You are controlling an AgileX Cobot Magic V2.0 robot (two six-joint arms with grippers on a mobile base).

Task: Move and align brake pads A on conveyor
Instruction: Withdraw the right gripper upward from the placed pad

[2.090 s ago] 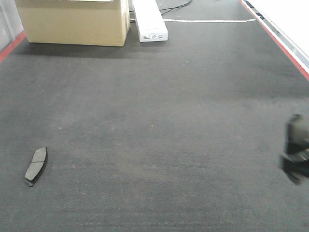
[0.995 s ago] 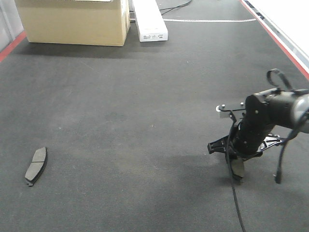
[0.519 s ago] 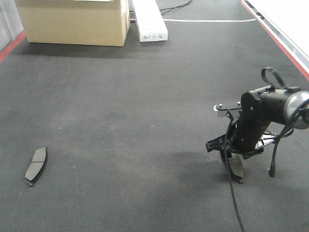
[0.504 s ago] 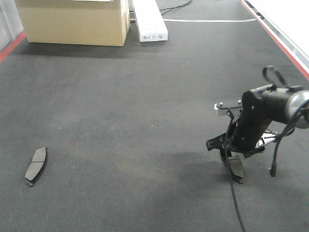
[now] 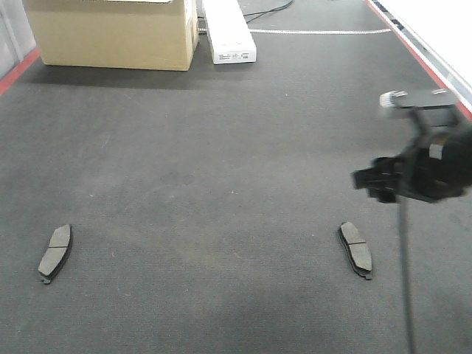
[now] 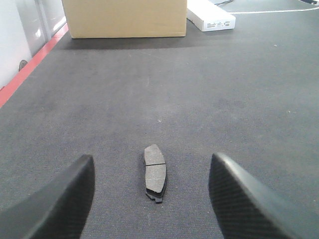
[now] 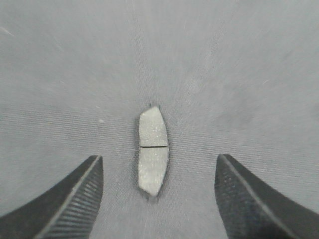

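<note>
Two brake pads A lie flat on the dark conveyor [image 5: 221, 147], each lengthwise front to back. One pad [image 5: 56, 252] is at the near left, the other [image 5: 356, 249] at the near right. My right gripper [image 5: 380, 181] hovers blurred above and just right of the right pad. In the right wrist view it [image 7: 158, 159] is open, with that pad [image 7: 152, 152] on the belt between and below its fingers. My left gripper [image 6: 151, 158] is open too, and the left pad [image 6: 155, 172] lies centred between its fingers, untouched.
A cardboard box [image 5: 110, 33] and a long white box [image 5: 228, 33] stand at the belt's far end. A white cable [image 5: 317, 31] runs behind them. Red edge strips [image 5: 424, 55] line the right side and the far left [image 5: 18, 70].
My right gripper came in with a brake pad, set it on the belt at the near right, let go and rose up and to the right. The left pad has not moved.
</note>
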